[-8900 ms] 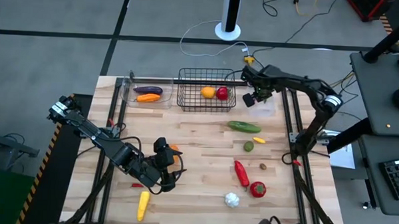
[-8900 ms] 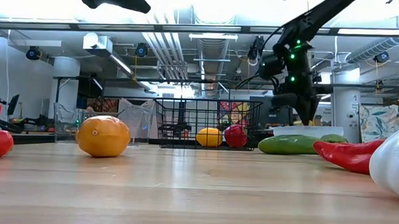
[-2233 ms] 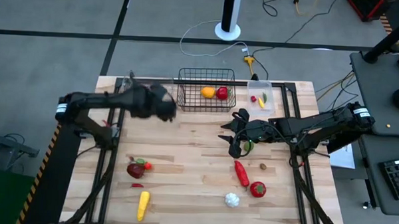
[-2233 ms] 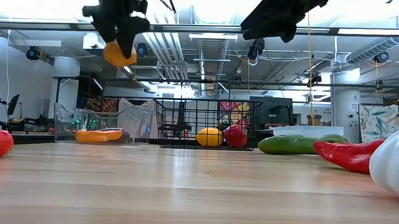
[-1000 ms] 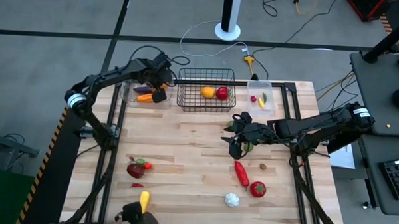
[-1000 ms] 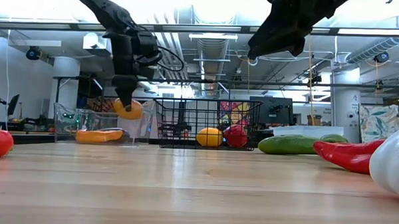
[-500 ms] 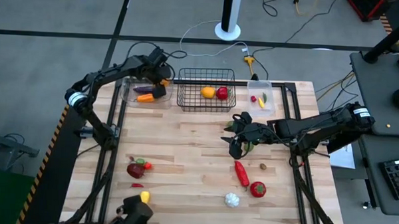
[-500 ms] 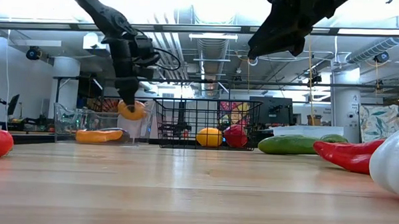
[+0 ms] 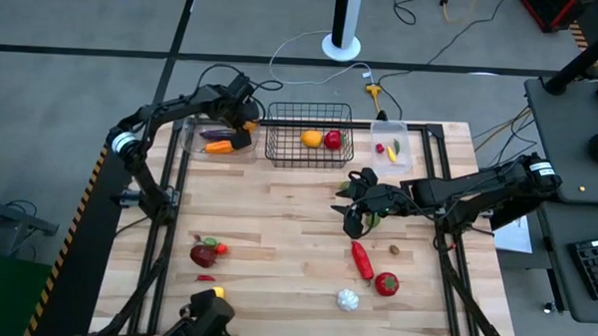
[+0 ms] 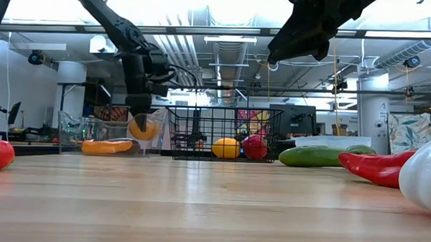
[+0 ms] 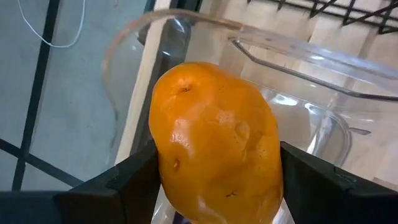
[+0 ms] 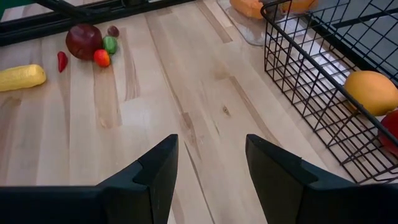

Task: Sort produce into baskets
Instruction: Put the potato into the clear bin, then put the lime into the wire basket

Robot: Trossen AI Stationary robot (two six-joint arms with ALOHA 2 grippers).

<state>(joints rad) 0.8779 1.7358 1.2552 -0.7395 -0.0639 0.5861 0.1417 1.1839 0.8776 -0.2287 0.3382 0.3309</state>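
My left gripper (image 9: 243, 127) is at the table's far left, opening around an orange (image 11: 214, 143) over the wide clear bin (image 9: 195, 141). A purple eggplant (image 9: 218, 135) and a carrot (image 9: 220, 146) lie in that bin. The black wire basket (image 9: 309, 153) beside it holds a yellow-orange fruit (image 9: 311, 139) and a red one (image 9: 333, 139). My right gripper (image 12: 208, 168) hangs open over the table's middle right, with nothing between its fingers. The green cucumber (image 10: 318, 155) lies on the table beneath that arm. My left gripper holds the orange between its two fingers, one on each of two opposite sides (image 11: 163, 168). The fingers come steeply from above, pointing down. The orange (image 10: 143, 128) hangs clear, about level with the clear bin's walls; whether it is inside them I cannot tell.
A small clear bin (image 9: 391, 148) with little pieces stands at the far right. On the table lie a red pepper (image 9: 361, 258), a red tomato (image 9: 386, 284), white garlic (image 9: 347, 299), a dark red fruit with small pieces (image 9: 206, 253) and yellow corn (image 12: 22, 77).
My left gripper has sunk with the orange toward the wide clear bin and moved far across the table. The orange stays between its fingers.
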